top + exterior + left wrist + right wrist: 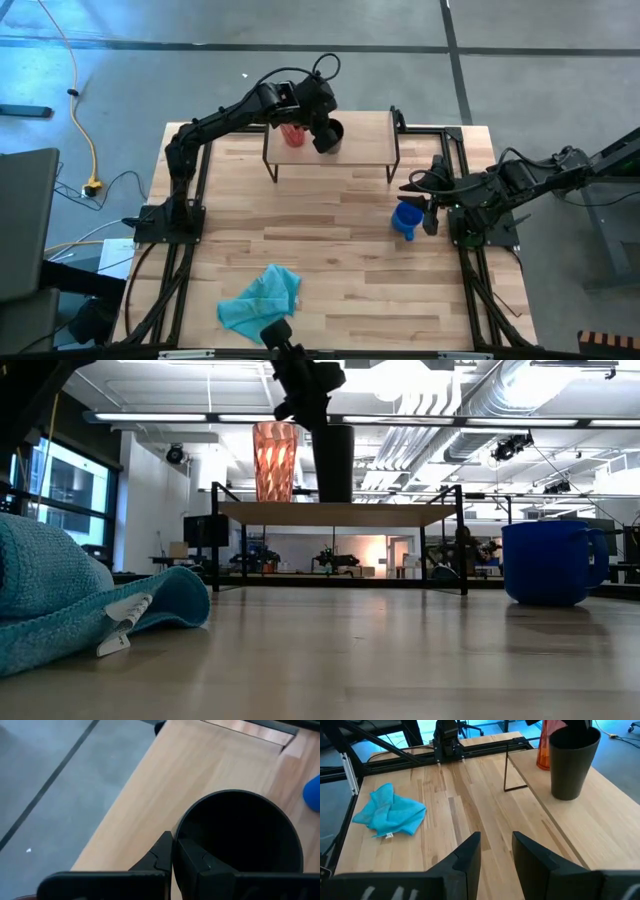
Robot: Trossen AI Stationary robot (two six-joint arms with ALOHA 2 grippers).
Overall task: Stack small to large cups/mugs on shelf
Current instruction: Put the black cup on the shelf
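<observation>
On the shelf (355, 133) my left gripper (173, 851) pinches the black cup's (240, 832) rim beside the tumbler (274, 460); my right gripper (495, 847) waits, unclenched, by the mug (406, 218).

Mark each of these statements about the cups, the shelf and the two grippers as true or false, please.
1. The left gripper is shut on the black cup's rim. True.
2. The blue mug stands on the shelf. False: it stands on the table, beside the right gripper.
3. The red tumbler stands upright on the shelf. True.
4. The right gripper holds the teal cloth. False: its jaws are open and empty.
</observation>
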